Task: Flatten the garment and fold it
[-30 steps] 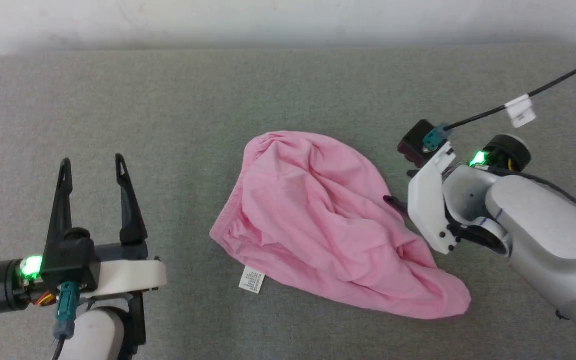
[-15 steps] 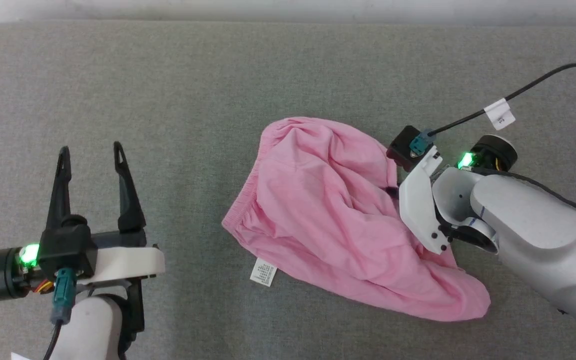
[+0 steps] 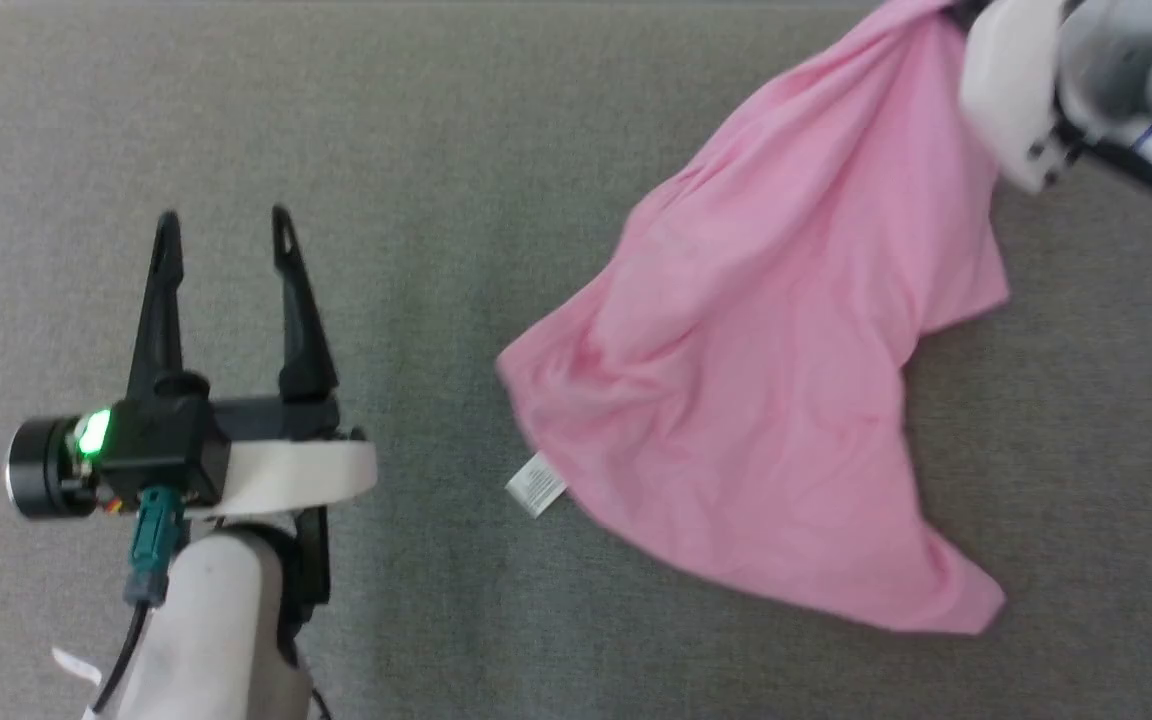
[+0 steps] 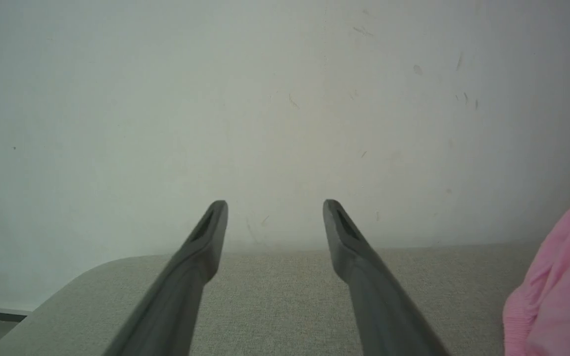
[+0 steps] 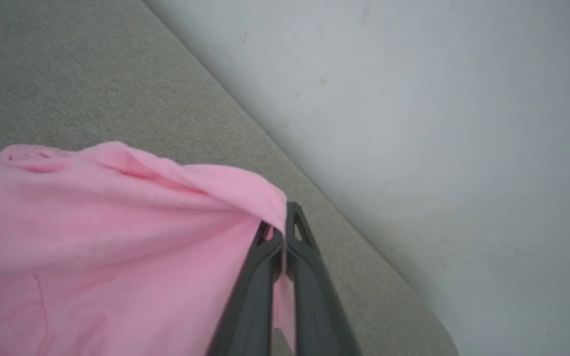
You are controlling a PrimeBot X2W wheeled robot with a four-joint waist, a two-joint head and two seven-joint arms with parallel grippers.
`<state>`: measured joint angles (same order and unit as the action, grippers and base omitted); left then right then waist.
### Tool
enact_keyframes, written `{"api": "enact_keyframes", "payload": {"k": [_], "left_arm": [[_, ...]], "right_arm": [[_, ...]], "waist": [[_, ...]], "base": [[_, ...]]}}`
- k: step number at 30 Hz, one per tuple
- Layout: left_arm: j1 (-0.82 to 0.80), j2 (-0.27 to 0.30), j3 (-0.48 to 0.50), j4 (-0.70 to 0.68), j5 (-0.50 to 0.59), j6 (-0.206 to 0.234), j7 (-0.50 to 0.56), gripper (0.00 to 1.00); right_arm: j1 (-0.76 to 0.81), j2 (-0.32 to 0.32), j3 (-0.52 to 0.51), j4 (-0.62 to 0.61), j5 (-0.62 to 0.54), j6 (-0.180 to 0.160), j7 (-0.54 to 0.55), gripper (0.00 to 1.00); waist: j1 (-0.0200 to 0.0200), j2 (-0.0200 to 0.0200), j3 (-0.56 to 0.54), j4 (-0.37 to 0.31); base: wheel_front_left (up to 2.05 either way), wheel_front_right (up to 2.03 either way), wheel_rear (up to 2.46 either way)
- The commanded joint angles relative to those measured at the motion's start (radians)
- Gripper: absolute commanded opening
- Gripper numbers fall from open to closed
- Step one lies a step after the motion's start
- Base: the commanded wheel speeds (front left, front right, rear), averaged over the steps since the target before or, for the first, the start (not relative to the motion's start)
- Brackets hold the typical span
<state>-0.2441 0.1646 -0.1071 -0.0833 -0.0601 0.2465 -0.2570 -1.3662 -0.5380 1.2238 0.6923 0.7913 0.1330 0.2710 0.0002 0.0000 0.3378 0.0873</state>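
Note:
The garment [image 3: 786, 360] is a light-pink cloth, lifted by its top corner at the upper right of the head view and hanging down to the grey surface. Its small white label [image 3: 536, 485] sticks out at the lower left edge. In the right wrist view my right gripper [image 5: 281, 228] is shut on a fold of the garment [image 5: 117, 227], fingers pressed together with pink cloth between them. My left gripper [image 3: 226, 228] stands open at the left, well apart from the cloth, nothing between its fingers [image 4: 201, 247]. A pink edge of the garment [image 4: 562, 296] shows at the right of the left wrist view.
A grey fabric surface [image 3: 436, 150] spreads under everything. A pale wall [image 4: 285, 99] rises behind its far edge. My right arm's white wrist housing [image 3: 1026, 90] sits at the top right corner of the head view.
My right gripper has shut on the garment's right edge and lifted it up and away, stretching the crumpled cloth out. The head camera has shifted. The left gripper stays open.

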Motion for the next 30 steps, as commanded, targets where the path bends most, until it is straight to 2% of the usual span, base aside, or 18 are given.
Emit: {"api": "enact_keyframes", "payload": {"k": [1, 8, 12, 16, 17, 18, 24, 27, 30], "left_arm": [[-0.035, -0.014, -0.005, -0.007, 0.007, -0.011, -0.005, 1.0], [-0.132, -0.056, -0.018, -0.024, 0.024, -0.033, -0.005, 1.0], [-0.162, -0.067, -0.025, -0.028, 0.036, -0.038, -0.005, 1.0], [-0.172, -0.068, -0.026, -0.021, 0.046, -0.041, -0.005, 1.0], [-0.17, -0.066, -0.024, -0.018, 0.048, -0.041, -0.005, 1.0], [-0.166, -0.063, -0.022, -0.014, 0.049, -0.041, -0.005, 1.0], [-0.105, -0.039, -0.004, 0.014, 0.054, -0.036, -0.005, 1.0], [-0.056, -0.026, 0.007, 0.023, 0.053, -0.033, -0.005, 1.0], [-0.008, -0.014, 0.021, 0.024, 0.05, -0.029, -0.005, 1.0]], "right_arm": [[-0.041, -0.003, -0.004, 0.027, -0.013, -0.002, -0.007, 0.0], [-0.14, 0.021, -0.025, 0.24, -0.048, -0.002, -0.001, 0.0], [-0.104, 0.048, -0.027, 0.35, -0.049, -0.002, 0.005, 0.0], [-0.037, 0.073, -0.038, 0.394, -0.002, -0.002, 0.002, 0.0], [-0.025, 0.076, -0.037, 0.397, 0.009, -0.002, 0.002, 0.37], [-0.018, 0.076, -0.035, 0.396, 0.018, -0.002, -0.001, 1.0], [-0.008, 0.046, -0.009, 0.32, 0.044, -0.002, -0.097, 1.0], [-0.004, 0.0, 0.019, 0.239, 0.04, -0.002, -0.115, 1.0], [-0.004, -0.055, 0.037, 0.12, 0.057, -0.002, -0.087, 1.0]], "waist": [[-0.0002, 0.0, 0.099, 0.075], [-0.0002, 0.0, 0.219, 0.134], [-0.0002, 0.0, 0.248, 0.145], [-0.0002, 0.0, 0.243, 0.139], [-0.0002, 0.0, 0.235, 0.134], [-0.0002, 0.0, 0.225, 0.128], [-0.0002, 0.0, 0.122, 0.078], [-0.0002, 0.0, 0.062, 0.05], [-0.0002, 0.0, 0.012, 0.022]], "base": [[0.0, 0.0, 0.0], [0.0, 0.0, 0.0], [0.0, 0.0, 0.0], [0.0, 0.0, 0.0], [0.0, 0.0, 0.0], [0.0, 0.0, 0.0], [0.0, 0.0, 0.0], [0.0, 0.0, 0.0], [0.0, 0.0, 0.0]]}}
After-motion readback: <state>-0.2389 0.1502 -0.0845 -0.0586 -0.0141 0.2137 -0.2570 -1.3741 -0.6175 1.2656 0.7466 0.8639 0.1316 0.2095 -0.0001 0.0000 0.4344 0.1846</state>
